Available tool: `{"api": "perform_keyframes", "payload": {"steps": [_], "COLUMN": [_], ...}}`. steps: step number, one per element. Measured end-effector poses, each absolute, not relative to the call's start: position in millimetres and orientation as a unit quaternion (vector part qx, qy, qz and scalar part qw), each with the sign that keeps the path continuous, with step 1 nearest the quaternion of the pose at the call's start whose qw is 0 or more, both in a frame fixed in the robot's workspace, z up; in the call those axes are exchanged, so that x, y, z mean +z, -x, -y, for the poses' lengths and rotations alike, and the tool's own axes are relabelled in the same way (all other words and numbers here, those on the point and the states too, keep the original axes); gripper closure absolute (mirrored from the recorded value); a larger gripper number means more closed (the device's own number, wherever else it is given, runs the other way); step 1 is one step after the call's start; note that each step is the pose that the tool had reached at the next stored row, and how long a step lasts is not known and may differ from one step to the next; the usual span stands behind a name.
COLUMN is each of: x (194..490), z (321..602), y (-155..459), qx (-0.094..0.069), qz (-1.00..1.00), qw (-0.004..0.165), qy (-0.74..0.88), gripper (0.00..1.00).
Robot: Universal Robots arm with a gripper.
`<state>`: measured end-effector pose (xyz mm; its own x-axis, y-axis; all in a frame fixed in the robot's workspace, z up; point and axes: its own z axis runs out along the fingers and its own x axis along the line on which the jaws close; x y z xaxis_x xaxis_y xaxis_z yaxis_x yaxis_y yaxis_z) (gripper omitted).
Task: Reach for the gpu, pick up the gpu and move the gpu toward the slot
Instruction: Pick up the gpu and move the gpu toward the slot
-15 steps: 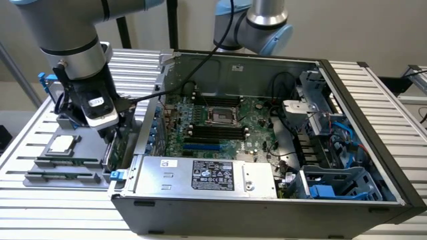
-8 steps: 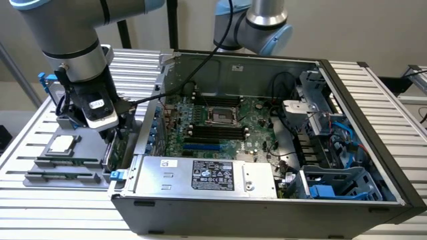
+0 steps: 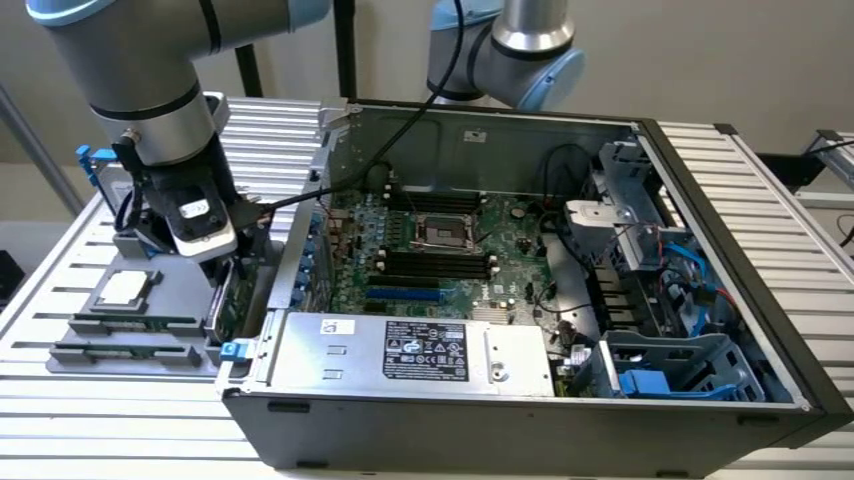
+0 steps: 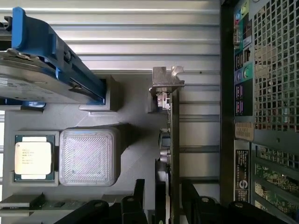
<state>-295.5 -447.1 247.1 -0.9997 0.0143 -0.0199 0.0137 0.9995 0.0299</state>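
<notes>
Gripper [image 4: 163,189] jaws stand wide apart and hold nothing. In the wrist view one finger sits on each side of the gpu [image 4: 175,135], with a gap showing on both sides. The card stands on edge in the grey holder [image 4: 133,98], its silver bracket [image 4: 167,80] at the end away from the fingers.

At the exterior view's left, the holder also carries a processor [image 3: 123,288] and memory sticks [image 3: 134,325]. Next comes the arm, poised over the card. Just beside that rises the wall of the open computer case [image 3: 534,430], and the motherboard [image 3: 441,250] lies further right.

The step in hand looks like the end of the reach. To do it well, I would keep the card centred between the pads, so neither finger meets it first and tips it in its groove. The pads should land on bare board, clear of the bracket and the parts on the card's face. With the case wall so near, the approach wants to be straight down, with no sideways drift.
</notes>
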Motion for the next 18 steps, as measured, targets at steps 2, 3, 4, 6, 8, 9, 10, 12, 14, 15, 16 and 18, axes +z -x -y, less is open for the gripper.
{"api": "perform_keyframes", "payload": {"steps": [2,3,4,6,8,9,10,12,14,15,16,18], "x": [245.8,245.1,244.1,243.0,242.7,242.6,242.6,242.3,242.1,241.9,241.8,241.4], "z": [446.1,445.6,445.1,444.8,444.8,444.8,444.7,444.7,444.7,444.7,444.7,444.7], "y": [296.3,296.6,297.0,297.5,297.7,297.7,297.8,297.8,297.8,297.8,297.8,297.8], "qx": [0.013,0.012,0.012,0.01,0.009,0.008,0.008,0.007,0.007,0.007,0.007,0.007], "qz": [-1.0,-1.0,-1.0,-1.0,-1.0,-1.0,-1.0,-1.0,-1.0,-1.0,-1.0,-1.0], "qw": [0.01,0.011,0.011,0.011,0.012,0.012,0.012,0.013,0.014,0.014,0.014,0.015], "qy": [-0.008,-0.009,-0.009,-0.011,-0.012,-0.012,-0.013,-0.013,-0.014,-0.014,-0.015,-0.015], "gripper": [0.55,0.55,0.55,0.55,0.55,0.55,0.55,0.55,0.55,0.55,0.55,0.55]}}
